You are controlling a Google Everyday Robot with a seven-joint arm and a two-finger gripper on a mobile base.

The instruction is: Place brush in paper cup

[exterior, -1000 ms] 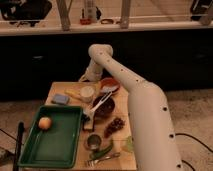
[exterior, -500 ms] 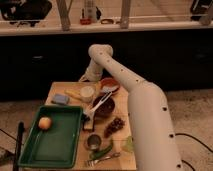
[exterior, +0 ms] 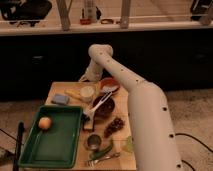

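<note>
Nothing has shifted in the last second: the gripper (exterior: 86, 78) hangs at the table's far edge just beyond the paper cup (exterior: 87, 92), its grip impossible to tell, and the brush (exterior: 100, 103) lies across the dark bowl (exterior: 109, 109) to the cup's right, so the pickup looks not yet begun.

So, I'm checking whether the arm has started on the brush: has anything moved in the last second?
Nothing has visibly changed. The gripper is where it was, at the far edge of the table, just behind the paper cup. The brush lies as before, slanted across the dark bowl. The green tray and the round fruit in it have not shifted.
</note>
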